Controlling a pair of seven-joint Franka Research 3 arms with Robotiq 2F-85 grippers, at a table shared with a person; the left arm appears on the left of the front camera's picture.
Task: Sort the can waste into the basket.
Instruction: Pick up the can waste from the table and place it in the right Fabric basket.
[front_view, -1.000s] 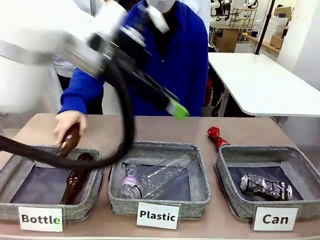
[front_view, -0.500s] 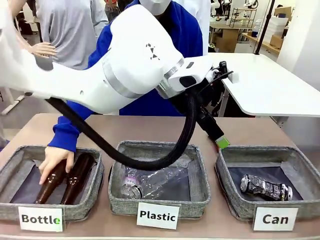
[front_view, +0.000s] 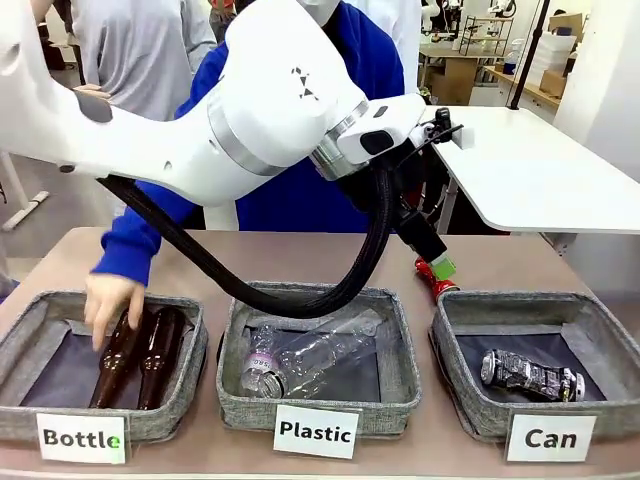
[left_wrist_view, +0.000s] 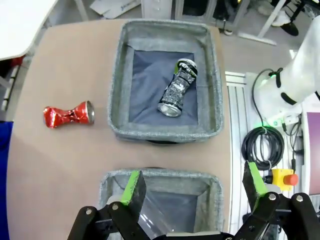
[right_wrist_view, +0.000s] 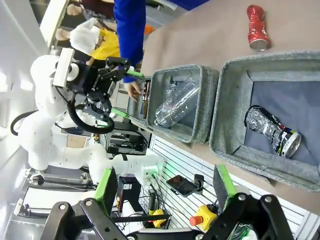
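A crushed red can (front_view: 433, 277) lies on the table just behind the grey "Can" basket (front_view: 590, 312). A crushed silver-grey can (front_view: 530, 372) lies inside that basket. My left arm reaches across the middle, and its gripper (front_view: 437, 262) hangs open high over the baskets with nothing in it. Looking down from the left wrist, the open left gripper (left_wrist_view: 193, 185) is over the near basket, with the red can (left_wrist_view: 67, 114) beside the "Can" basket (left_wrist_view: 115, 100) and the silver can (left_wrist_view: 177, 88) in it. My right gripper (right_wrist_view: 165, 186) is open and empty, off the table's edge.
The "Plastic" basket (front_view: 400, 350) holds clear plastic bottles (front_view: 310, 358). In the "Bottle" basket (front_view: 30, 330) lie two brown bottles (front_view: 140, 355), with a person's hand (front_view: 112, 300) on them. A person in blue stands at the far side. A white table (front_view: 530, 170) is at the back right.
My left arm has moved a little further to the right, bringing its gripper closer to the "Can" basket. The person's hand has laid a second brown bottle into the "Bottle" basket.
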